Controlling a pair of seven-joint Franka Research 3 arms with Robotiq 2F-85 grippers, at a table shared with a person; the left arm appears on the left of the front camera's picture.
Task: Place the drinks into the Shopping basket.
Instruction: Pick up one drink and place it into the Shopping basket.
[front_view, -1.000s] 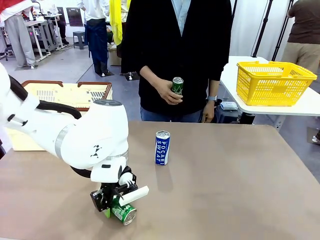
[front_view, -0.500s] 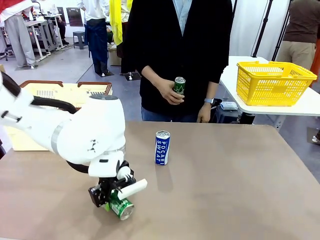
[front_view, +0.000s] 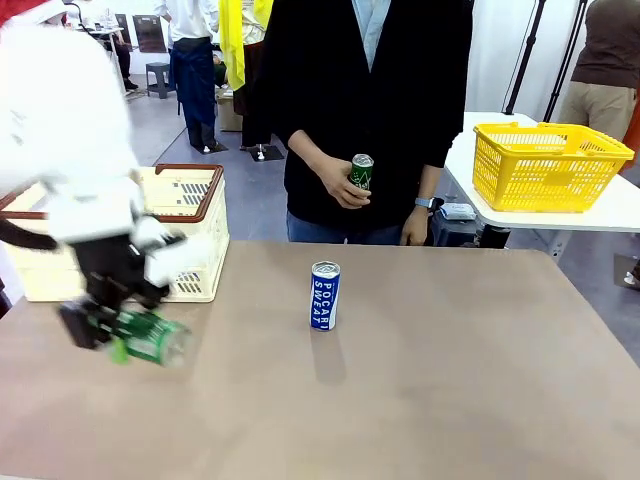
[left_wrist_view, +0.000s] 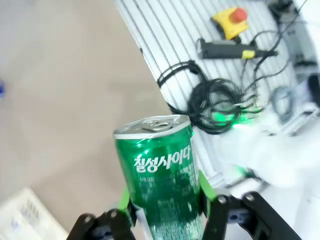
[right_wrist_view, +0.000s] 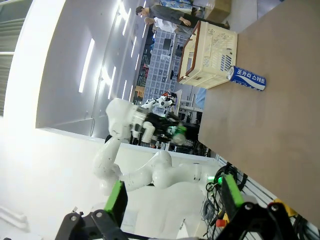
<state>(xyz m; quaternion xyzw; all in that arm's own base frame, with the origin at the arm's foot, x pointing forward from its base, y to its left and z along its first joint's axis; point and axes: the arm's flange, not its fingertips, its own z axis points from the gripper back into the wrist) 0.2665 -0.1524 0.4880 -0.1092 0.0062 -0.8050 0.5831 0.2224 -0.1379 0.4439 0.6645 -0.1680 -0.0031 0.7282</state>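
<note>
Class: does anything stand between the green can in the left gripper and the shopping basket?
Nothing visible does: the green can hangs close in front of the Shopping basket; the blue can stands well aside.

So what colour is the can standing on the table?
The can is blue with white lettering; the front view shows it best.

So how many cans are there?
3: green can in the robot's left hand, blue can standing on the table, green can in the person's hand. Basket's inside unseen.
</note>
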